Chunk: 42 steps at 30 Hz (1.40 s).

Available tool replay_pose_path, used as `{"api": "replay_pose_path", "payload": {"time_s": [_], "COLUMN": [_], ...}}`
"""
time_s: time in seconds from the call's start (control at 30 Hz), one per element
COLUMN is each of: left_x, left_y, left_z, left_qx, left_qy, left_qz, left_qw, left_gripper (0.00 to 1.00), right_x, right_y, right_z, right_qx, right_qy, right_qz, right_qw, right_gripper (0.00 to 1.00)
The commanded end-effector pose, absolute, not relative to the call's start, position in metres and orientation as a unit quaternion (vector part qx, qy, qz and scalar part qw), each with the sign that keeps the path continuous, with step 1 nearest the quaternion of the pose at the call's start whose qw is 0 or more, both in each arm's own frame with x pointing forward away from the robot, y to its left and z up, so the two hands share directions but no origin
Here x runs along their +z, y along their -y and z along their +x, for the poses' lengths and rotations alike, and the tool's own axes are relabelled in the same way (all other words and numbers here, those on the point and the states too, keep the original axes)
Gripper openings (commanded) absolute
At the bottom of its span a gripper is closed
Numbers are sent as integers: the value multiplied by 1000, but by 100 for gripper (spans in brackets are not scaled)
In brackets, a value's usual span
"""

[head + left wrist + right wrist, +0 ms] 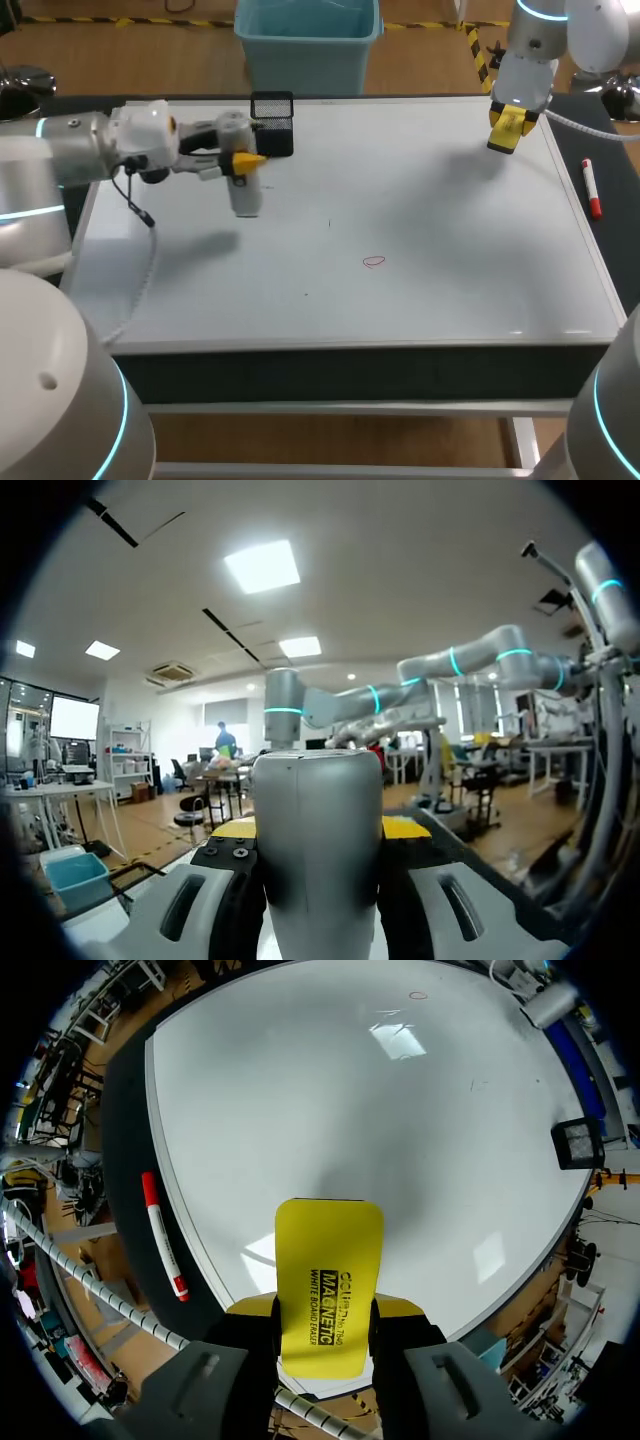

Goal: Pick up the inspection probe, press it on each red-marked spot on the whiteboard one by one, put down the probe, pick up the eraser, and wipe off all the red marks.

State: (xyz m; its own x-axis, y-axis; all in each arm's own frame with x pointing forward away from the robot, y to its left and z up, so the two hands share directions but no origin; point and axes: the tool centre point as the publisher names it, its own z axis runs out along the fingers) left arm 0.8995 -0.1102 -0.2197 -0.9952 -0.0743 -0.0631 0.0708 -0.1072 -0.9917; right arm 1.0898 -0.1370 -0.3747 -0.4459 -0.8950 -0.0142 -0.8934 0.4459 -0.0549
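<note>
Inspection probe (246,195) is clamped between the fingers of the left gripper (241,160), held over the far-left part of the whiteboard (450,250), just beside the black mesh holder (272,122). Eraser (328,1270) is gripped by the right gripper (326,1312) over the far-right corner. One red mark (373,262) is seen mid-board, well apart from both.

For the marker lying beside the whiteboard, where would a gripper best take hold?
Likely mid-barrel on the marker, from straight above, fingers closing across its width: it lies flat beside the whiteboard, along its right edge, slim and long.
</note>
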Motion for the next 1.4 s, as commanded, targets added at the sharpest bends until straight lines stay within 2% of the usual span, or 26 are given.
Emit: {"api": "replay_pose_path", "payload": {"time_s": [0.03, 0.27, 0.9, 1.4], "left_x": [-224, -228, -246, -260], "left_y": [141, 190, 287, 318], "left_z": [899, 880, 841, 826], "left_qx": [-760, -766, -755, -743], "left_qy": [-650, -639, -632, -640], "left_qz": [20, 60, 121, 135], "left_qw": [19, -42, -123, -144], "left_gripper": [0, 0, 0, 0], "right_x": [-374, -374, -374, -374], "right_y": [137, 137, 137, 137], "right_z": [1091, 1091, 1091, 1091], "right_qx": [-20, -20, -20, -20], "right_qy": [-849, -849, -849, -849], "right_qz": [-527, -527, -527, -527], "right_qw": [19, 19, 19, 19], "right_gripper": [0, 0, 0, 0]}}
